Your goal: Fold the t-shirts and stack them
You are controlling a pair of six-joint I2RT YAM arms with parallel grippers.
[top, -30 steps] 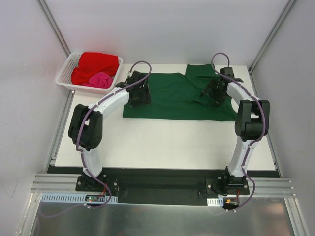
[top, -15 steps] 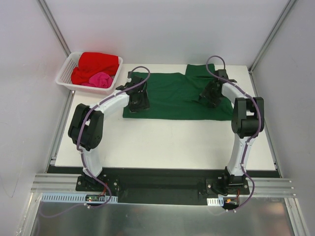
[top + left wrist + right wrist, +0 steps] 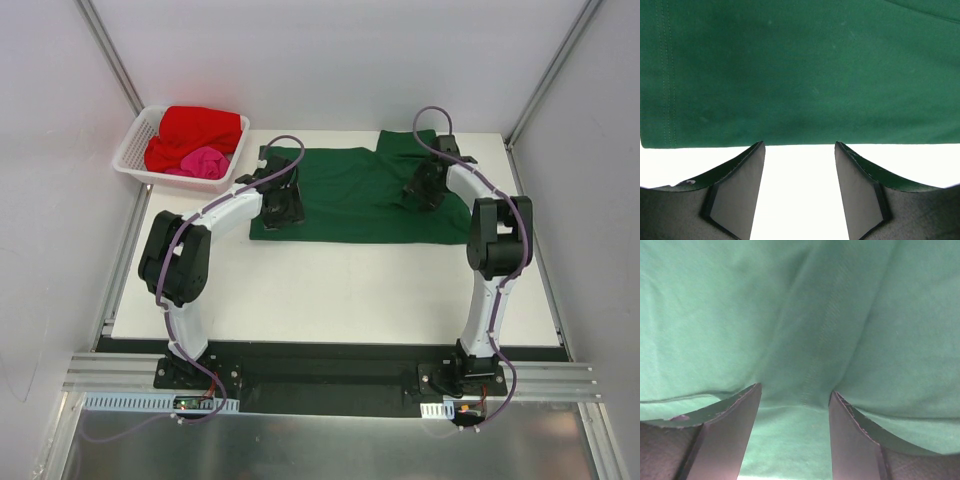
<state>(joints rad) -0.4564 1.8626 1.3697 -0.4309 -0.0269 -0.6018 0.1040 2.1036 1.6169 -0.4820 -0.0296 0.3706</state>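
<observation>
Grasping of the dark green t-shirt (image 3: pixel 350 200) for folding is being prepared: its hem is lying just ahead of the left gripper (image 3: pixel 799 145), a seam before the right gripper (image 3: pixel 795 390), both held unclenched; pinching is seemingly being required next.

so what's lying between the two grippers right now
Only the dark green t-shirt, spread flat on the table; the top view shows nothing else between the left gripper and right gripper.

Robotics lab test cell: left arm (image 3: pixel 215 212) and right arm (image 3: pixel 497 240) stand bolted to an aluminium rail (image 3: pixel 330 378) at the bottom of the frame, their white table (image 3: pixel 330 290) boxed in by plain white panels (image 3: pixel 330 60) and metal struts (image 3: pixel 105 45) at the upper corners.
</observation>
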